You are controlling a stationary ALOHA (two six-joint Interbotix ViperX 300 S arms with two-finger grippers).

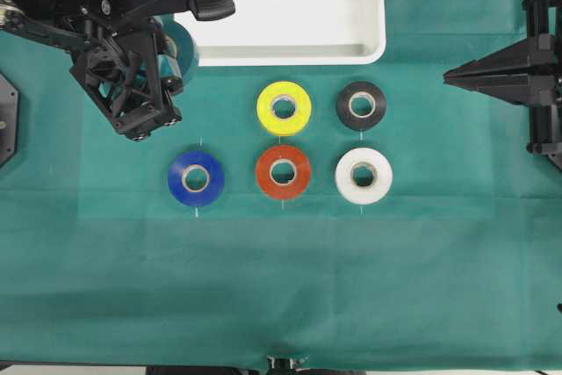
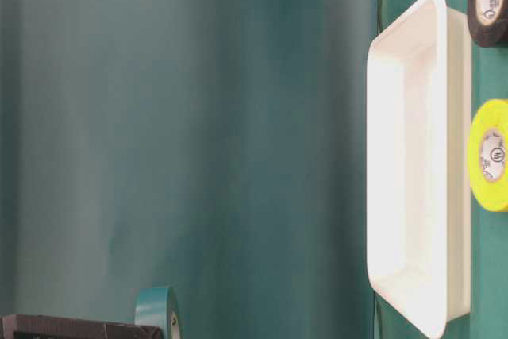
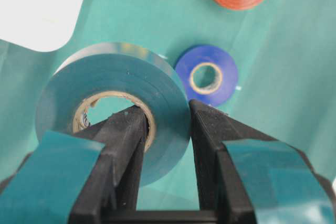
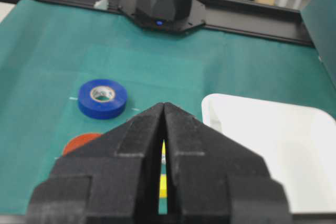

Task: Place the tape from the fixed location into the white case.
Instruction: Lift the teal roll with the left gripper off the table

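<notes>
Clamped on the tape, the left gripper pinches one wall of the teal roll, one finger through the pale core and the other on the outer face, in the left wrist view. Overhead, the roll hangs off the green cloth just beside the white case, at about nine o'clock from the tray's near left corner. Blue roll, red roll, yellow roll, black roll and white roll lie on the cloth at six o'clock from the case. The right gripper waits at three o'clock, jaws together. Carrying appears under way; done well, the roll should clear the raised rim, travel toward three o'clock until fully over the tray floor, then descend before the jaws part, so it does not catch the rim or roll away.
</notes>
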